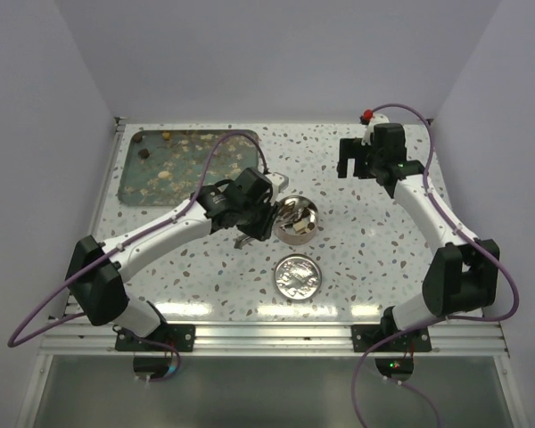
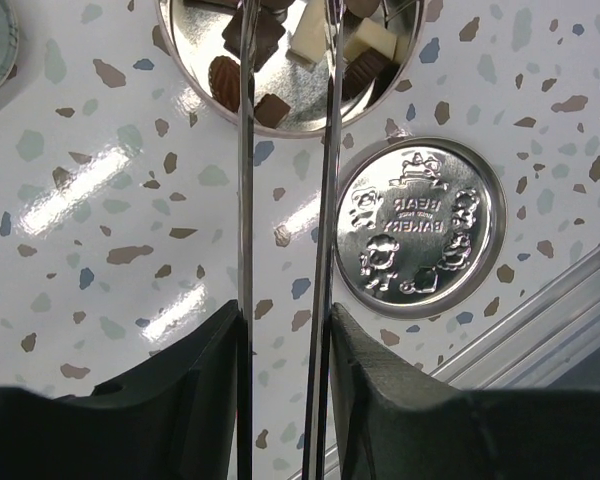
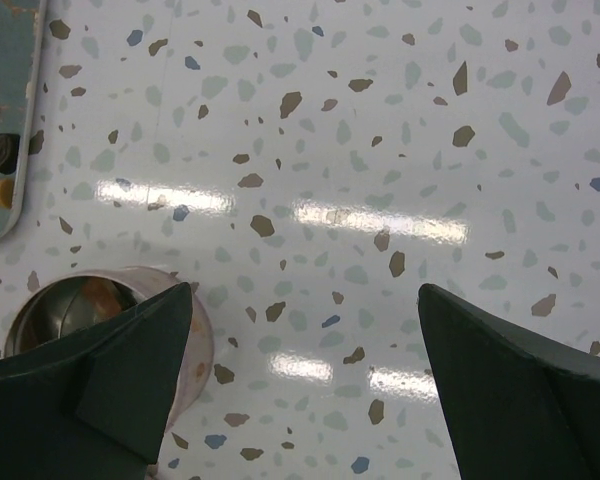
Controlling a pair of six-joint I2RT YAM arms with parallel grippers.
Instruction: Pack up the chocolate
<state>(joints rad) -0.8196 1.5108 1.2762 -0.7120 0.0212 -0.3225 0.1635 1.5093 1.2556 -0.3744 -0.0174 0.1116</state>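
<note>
**While the tongs hang over the tin, the lid lies aside**

Since the speckled table (image 1: 357,178) has a tray (image 1: 122,169) at its far left, the supply sits within the left arm's reach. The right gripper (image 3: 305,290) is parked far right, jaws wide apart and empty (out of the way, I judge). The open tin (image 2: 300,130) stands mid-table, its embossed lid (image 2: 420,225) flat just beside it. The left gripper (image 2: 285,320) is clamped on slim tongs (image 2: 244,200) reaching over the tin, where dark and cream chocolate (image 2: 270,108) lies.
</note>
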